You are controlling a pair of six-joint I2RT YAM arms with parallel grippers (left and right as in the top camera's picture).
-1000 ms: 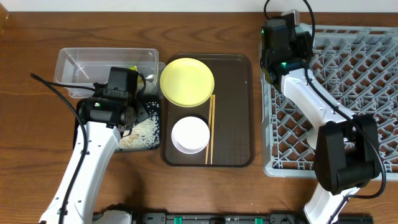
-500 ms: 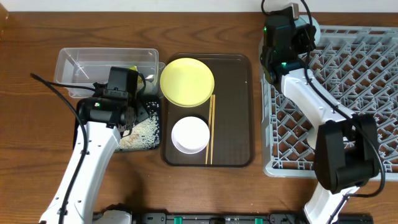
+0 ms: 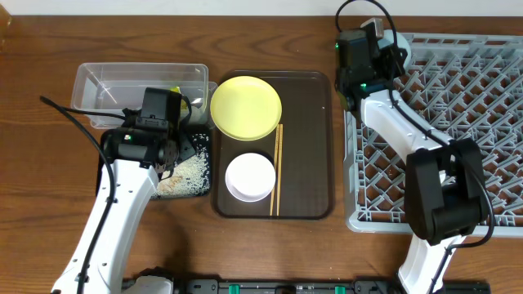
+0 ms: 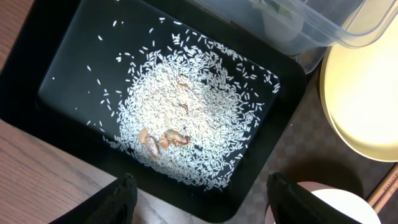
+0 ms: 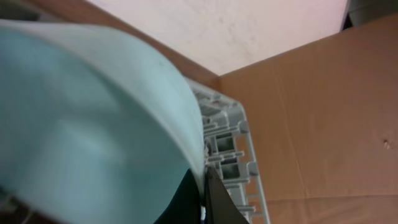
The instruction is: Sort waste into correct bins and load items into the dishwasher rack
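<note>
My left gripper (image 4: pixel 205 200) is open and empty, hovering over the near edge of the black tray (image 4: pixel 56 56), which holds a heap of white rice grains (image 4: pixel 186 118) with a few brown bits. The clear tub (image 3: pixel 106 82) stands behind the tray. My right gripper (image 5: pixel 204 186) is shut on the rim of the light blue bowl (image 5: pixel 93 118), held above the far left corner of the grey dishwasher rack (image 3: pixel 466 122). The yellow plate (image 3: pixel 246 106), white bowl (image 3: pixel 249 176) and chopsticks (image 3: pixel 276 167) lie on the brown serving tray (image 3: pixel 310 147). A green-yellow scrap (image 3: pixel 174 90) shows at the tub's right end.
The right arm (image 3: pixel 409 122) stretches across the rack's left side. A brown cardboard surface (image 5: pixel 311 112) shows beyond the rack in the right wrist view. Bare wooden table (image 3: pixel 49 204) lies left of and in front of the black tray.
My right gripper has sunk slightly with the blue bowl, turning as it went. The left arm has not moved.
</note>
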